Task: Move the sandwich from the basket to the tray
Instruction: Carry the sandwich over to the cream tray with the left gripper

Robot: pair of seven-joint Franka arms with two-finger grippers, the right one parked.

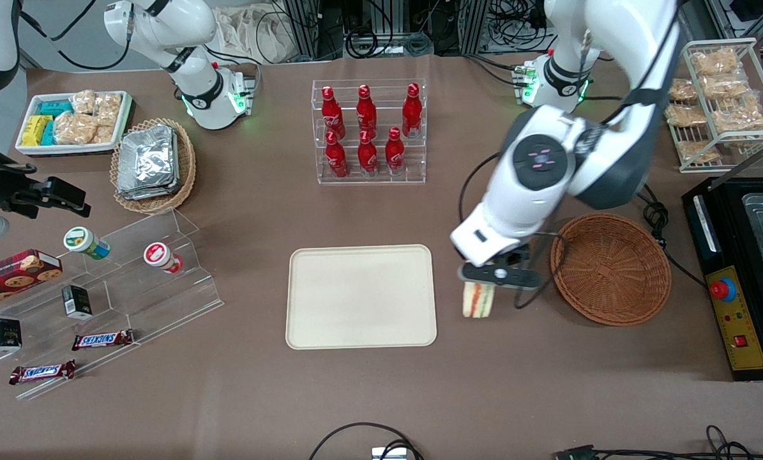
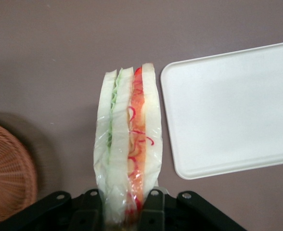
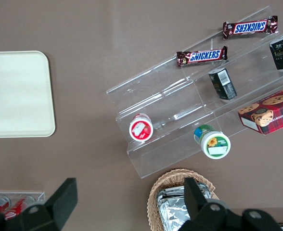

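Between the large cream-beige rectangular tray (image 1: 361, 297) and the round reddish-brown wicker basket (image 1: 611, 269), the black two-finger gripper (image 1: 481, 285) is hanging above the brown table (image 1: 241, 396), its jaws closed on the plastic-wrapped triangular white-bread sandwich (image 1: 478, 300) (orange-red and green filling showing), which is sitting upright between the fingers (image 2: 153, 204).

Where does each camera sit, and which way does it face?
Front view: high, facing both arms across the table; gripper carries the sandwich between basket and tray.
Left wrist view: on the working arm, looking down past its fingers shut on the sandwich.
Right wrist view: on the parked arm, looking down at the acrylic steps.
All three show the tray.
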